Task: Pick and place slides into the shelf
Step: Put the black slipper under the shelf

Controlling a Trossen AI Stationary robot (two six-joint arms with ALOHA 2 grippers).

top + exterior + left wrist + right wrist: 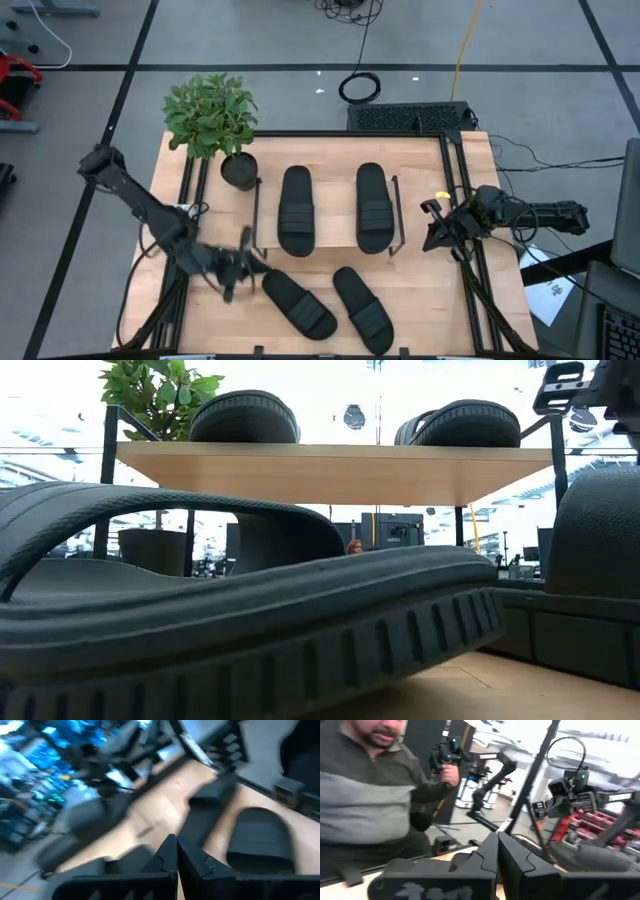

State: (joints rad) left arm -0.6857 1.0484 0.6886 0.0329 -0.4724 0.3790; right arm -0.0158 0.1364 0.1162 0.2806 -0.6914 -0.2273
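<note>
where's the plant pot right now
In the high view the pot sits at the table's back left corner, just left of the shelf, beside its left slide.

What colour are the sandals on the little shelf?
Black, both sandals on the shelf; the high view shows it best.

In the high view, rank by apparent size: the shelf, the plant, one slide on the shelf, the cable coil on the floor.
1. shelf
2. plant
3. slide on the shelf
4. cable coil
The plant's leaves stand nearer the camera, so its size is unsure.
</note>
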